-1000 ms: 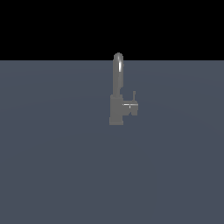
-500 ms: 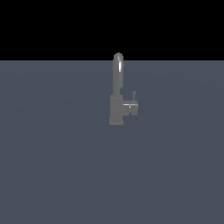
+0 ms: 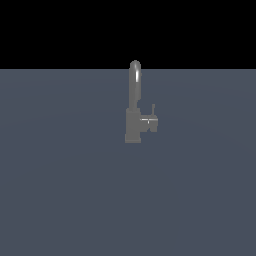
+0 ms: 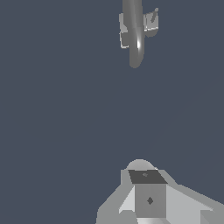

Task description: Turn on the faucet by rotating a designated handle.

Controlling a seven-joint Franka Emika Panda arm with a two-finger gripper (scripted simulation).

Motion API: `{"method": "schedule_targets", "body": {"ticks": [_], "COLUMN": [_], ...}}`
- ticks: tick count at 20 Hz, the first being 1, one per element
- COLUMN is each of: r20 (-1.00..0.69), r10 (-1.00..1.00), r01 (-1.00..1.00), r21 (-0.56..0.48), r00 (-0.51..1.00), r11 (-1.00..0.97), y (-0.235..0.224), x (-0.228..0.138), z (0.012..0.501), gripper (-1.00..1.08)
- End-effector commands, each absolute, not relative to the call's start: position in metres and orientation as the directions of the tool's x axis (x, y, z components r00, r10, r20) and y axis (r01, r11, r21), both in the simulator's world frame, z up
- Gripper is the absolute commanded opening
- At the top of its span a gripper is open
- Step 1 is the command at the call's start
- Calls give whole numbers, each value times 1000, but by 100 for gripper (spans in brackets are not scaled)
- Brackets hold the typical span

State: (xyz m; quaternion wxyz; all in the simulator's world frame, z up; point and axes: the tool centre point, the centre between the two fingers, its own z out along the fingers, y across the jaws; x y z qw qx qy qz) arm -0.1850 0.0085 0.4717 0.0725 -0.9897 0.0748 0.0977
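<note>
The faucet [image 3: 134,117] is a small dark grey tap with a tall arched spout on a blocky body, standing on the grey floor in the middle of the exterior view. The handle [image 3: 150,119] is a short stub on the body's side toward the exterior view's right, with a thin pin pointing up. The arm does not show in the exterior view. In the wrist view I see the faucet [image 4: 133,33] from above with the handle [image 4: 152,20] beside the spout. My gripper [image 4: 147,176] is well away from it, its fingers pressed together, holding nothing.
A flat dark grey-blue floor [image 3: 60,190] surrounds the faucet on all sides. Above it the background is black. No other objects show.
</note>
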Motion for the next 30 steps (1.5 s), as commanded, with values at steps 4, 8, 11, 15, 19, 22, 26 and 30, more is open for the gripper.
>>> {"method": "schedule_targets", "body": {"ticks": [4, 8, 11, 15, 19, 22, 26, 30], "r20": [-282, -340, -384, -444, -504, -548, -607, -664], "r10": [-189, -225, -248, -275, -297, -310, -321, -326], "r01": [-246, -308, -355, -418, -481, -528, -589, -649], "r21": [-181, -215, -237, -264, -286, -299, -311, -318], "r00": [941, 913, 889, 853, 811, 777, 727, 672], "r11": [-952, -927, -904, -869, -829, -795, -746, -691], "y": [5, 2, -2, -7, -13, -18, -26, -34], "x": [-152, -128, -110, -87, -64, -48, -27, -6], "z": [465, 458, 451, 442, 431, 421, 407, 391], "gripper": [-100, -100, -100, -100, -100, -100, -100, -100]}}
